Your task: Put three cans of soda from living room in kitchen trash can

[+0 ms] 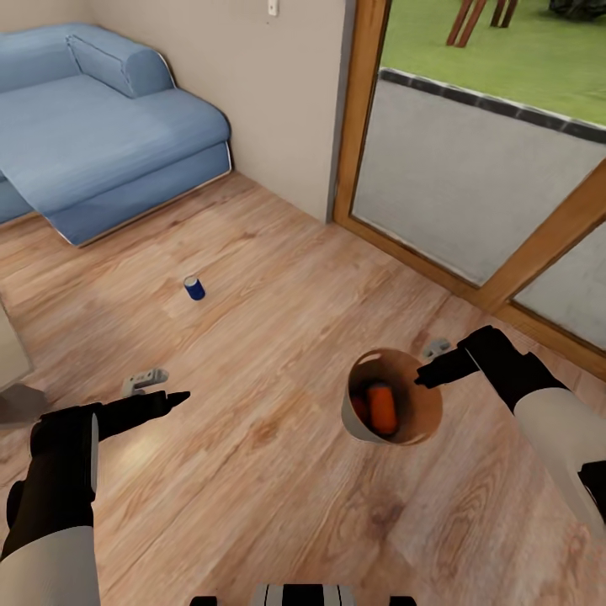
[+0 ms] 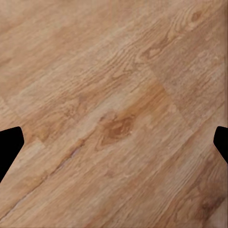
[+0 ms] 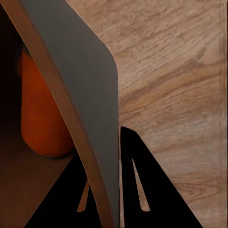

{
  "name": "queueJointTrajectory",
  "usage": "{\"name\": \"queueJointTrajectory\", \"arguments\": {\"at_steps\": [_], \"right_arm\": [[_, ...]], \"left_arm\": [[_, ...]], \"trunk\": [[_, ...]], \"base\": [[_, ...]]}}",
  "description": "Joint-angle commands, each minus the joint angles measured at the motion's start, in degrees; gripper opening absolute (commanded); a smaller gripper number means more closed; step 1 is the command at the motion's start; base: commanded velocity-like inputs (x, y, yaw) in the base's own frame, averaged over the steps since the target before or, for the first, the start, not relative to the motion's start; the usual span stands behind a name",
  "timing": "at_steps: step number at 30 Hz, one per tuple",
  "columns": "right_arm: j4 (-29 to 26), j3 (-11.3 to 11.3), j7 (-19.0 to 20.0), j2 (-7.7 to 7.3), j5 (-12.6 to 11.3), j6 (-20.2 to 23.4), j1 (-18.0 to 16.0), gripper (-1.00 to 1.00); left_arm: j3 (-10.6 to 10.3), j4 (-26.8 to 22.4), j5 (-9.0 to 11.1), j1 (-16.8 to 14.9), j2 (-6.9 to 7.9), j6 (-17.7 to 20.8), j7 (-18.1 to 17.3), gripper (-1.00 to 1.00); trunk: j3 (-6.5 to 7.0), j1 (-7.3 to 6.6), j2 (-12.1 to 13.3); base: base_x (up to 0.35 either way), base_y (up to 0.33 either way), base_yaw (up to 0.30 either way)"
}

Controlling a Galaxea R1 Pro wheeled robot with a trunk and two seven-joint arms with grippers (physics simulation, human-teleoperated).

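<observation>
Your right gripper (image 1: 427,376) pinches the tapered bin's (image 1: 358,421) thin rim, an orange can (image 1: 383,408) inside. Your left gripper (image 1: 168,397) hangs spread over grainy wood floor (image 1: 269,488). A blue can (image 1: 194,288) stands upright ahead.

Head view: orange cans (image 1: 383,408) inside the trash can (image 1: 358,421), lower ends hidden by the near wall; two orange shapes, the left one mostly covered by the right. Right gripper (image 1: 427,376): fingertips meet the bin rim, and how they close on it is hidden there. Blue can (image 1: 194,288) on the floor (image 1: 278,278) too small to read any label. Sofa (image 1: 93,126) cut by the left edge. Left forearm cut by the bottom edge.

Right wrist view: bin wall (image 3: 85,95) runs between the fingers (image 3: 142,190); orange can (image 3: 40,118) half covered by that wall.

Left wrist view: fingers (image 2: 9,145) cut off at both side edges.
</observation>
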Motion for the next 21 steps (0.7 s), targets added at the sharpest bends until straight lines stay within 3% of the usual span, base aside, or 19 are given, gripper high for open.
{"name": "queueJointTrajectory", "arguments": {"at_steps": [1, 7, 21], "right_arm": [[0.00, -0.10, 0.15, 0.01, -1.22, 0.67, 0.00, -1.00], [0.07, -0.10, -0.13, 0.01, -1.20, 0.63, 0.03, -1.00], [-0.01, -0.16, -0.52, 0.09, -1.20, 0.41, 0.03, -1.00]], "left_arm": [[0.00, 0.00, 0.01, 0.00, 0.02, -0.02, 0.00, 1.00], [0.00, 0.01, -0.05, 0.00, -0.02, -0.05, 0.08, 1.00], [0.00, 0.01, 0.00, 0.00, -0.03, -0.05, 0.09, 1.00]], "trunk": [[0.01, 0.00, 0.00], [0.01, 0.00, 0.00], [0.01, 0.00, 0.00]], "base": [[0.307, -0.103, 0.001], [0.318, -0.028, 0.096], [0.322, -0.001, 0.244]]}}
